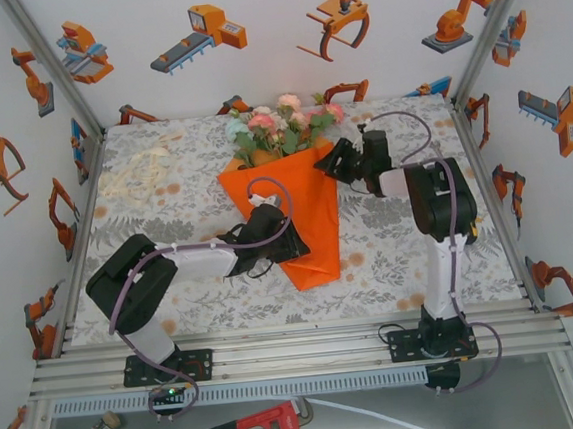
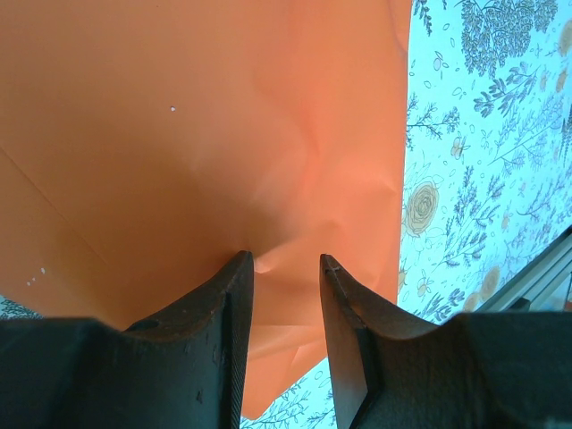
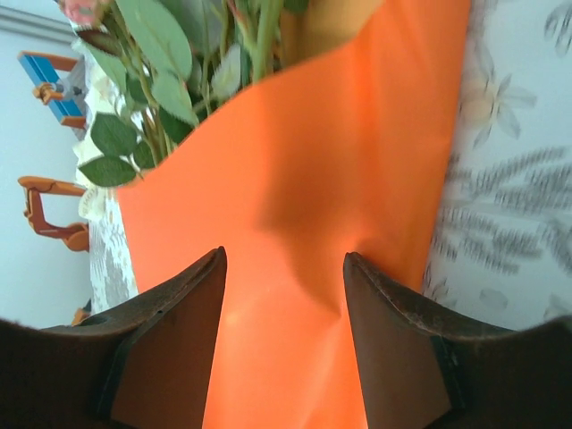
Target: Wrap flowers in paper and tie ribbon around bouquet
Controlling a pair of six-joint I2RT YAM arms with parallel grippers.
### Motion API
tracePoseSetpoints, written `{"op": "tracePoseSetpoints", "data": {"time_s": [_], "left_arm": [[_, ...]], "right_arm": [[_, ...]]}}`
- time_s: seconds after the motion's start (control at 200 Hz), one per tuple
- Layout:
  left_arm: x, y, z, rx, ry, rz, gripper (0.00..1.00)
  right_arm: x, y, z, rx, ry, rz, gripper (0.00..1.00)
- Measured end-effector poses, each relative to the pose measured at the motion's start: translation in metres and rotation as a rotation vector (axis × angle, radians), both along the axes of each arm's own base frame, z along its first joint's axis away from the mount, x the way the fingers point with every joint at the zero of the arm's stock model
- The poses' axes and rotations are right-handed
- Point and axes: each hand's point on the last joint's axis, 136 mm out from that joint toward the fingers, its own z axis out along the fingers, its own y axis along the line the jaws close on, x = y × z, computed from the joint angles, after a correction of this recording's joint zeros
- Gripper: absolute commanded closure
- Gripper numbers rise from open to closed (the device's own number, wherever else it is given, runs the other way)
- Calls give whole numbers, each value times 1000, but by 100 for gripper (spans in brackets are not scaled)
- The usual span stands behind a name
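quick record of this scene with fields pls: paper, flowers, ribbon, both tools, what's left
paper: orange sheet folded into a cone, lying on the patterned cloth
flowers: inside the cone, blooms and leaves sticking out of its far, wide end
ribbon: loose cream heap at far left of the cloth, apart from the cone
left tool: jaws apart, tips against the paper low on the cone
right tool: jaws apart, at the cone's upper right edge
left to do: ribbon not yet tied

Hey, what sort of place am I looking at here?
Probably a robot lab test booth: white walls printed with orange robot pictures, an aluminium frame along the front, and a floral cloth as work surface.
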Motion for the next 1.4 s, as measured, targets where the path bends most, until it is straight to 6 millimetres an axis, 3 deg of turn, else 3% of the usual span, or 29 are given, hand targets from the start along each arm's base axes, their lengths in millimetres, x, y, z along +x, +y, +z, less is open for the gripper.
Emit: {"op": "tracePoseSetpoints", "data": {"time_s": [0.215, 0.35, 0.556, 0.651, 0.771, 0.861, 0.951, 1.091, 1.171, 1.267, 1.402], "left_arm": [[-2, -2, 1, -4, -4, -7, 62], [-6, -7, 3, -17, -14, -29, 56], [-15, -14, 15, -14, -59, -87, 51], [-17, -18, 28, -9, -87, -111, 51], [-16, -26, 41, -22, -112, -130, 51], [-18, -27, 40, -17, -109, -137, 51], [-23, -26, 35, -4, -96, -148, 51], [-33, -23, 20, 18, -61, -174, 52], [-39, -18, 7, 39, -39, -181, 52], [-39, -17, 3, 34, -39, -183, 52], [-39, -17, 2, 33, -40, -187, 53]], "right_arm": [[40, -13, 0, 21, -46, -24, 46], [61, -18, -2, 35, -70, -22, 46], [57, -16, 12, 7, -65, 23, 46], [30, -16, 40, -22, -86, 44, 46], [-23, -11, 90, -53, -169, 62, 46], [-65, 5, 105, -60, -214, 95, 46], [-107, 23, 88, -69, -181, 136, 47], [-171, 38, 27, -107, -22, 197, 47], [-194, 38, 3, -113, 54, 202, 47], [-198, 34, -13, -106, 109, 176, 47], [-172, 34, -15, -29, 111, 141, 48]]}}
